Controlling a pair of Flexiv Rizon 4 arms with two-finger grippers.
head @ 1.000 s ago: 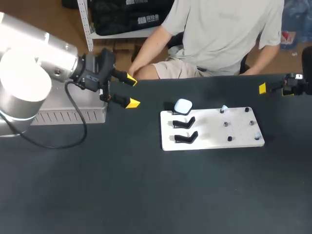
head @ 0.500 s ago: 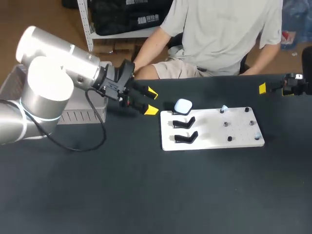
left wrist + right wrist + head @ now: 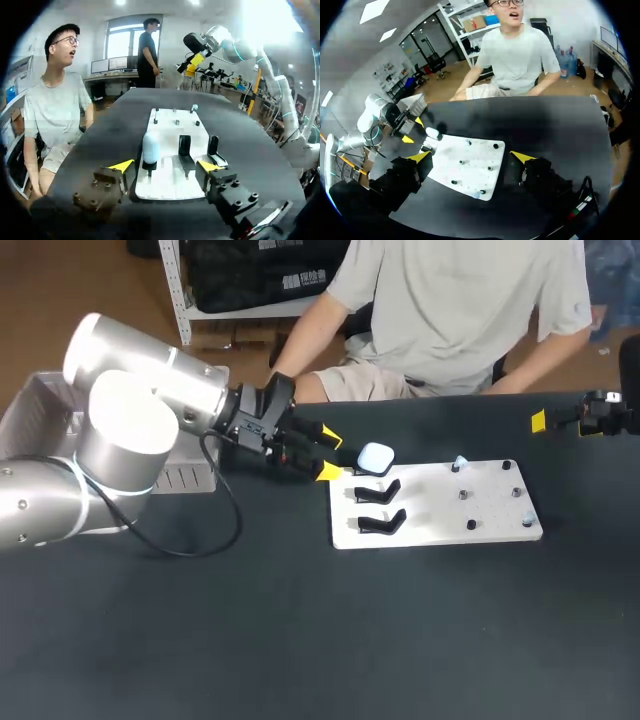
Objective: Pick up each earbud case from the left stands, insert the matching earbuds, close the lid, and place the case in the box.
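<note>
- The board [image 3: 440, 508] is set on the table [image 3: 300, 640], right of middle.
- The earbud case [image 3: 376, 457] is seated on the rearmost stand [image 3: 366, 472] at the board's left end.
- The left gripper [image 3: 330, 454] is held just left of the case.
- The box [image 3: 40, 405] is placed far left.

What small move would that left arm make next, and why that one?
Probably ease the left gripper forward toward the pale blue earbud case. Its fingers are open and empty, just short of the case, which is perched on a stand at the left end of the white board. In the left wrist view the case lies ahead, nearer one finger, so a slight sideways shift may help.
</note>
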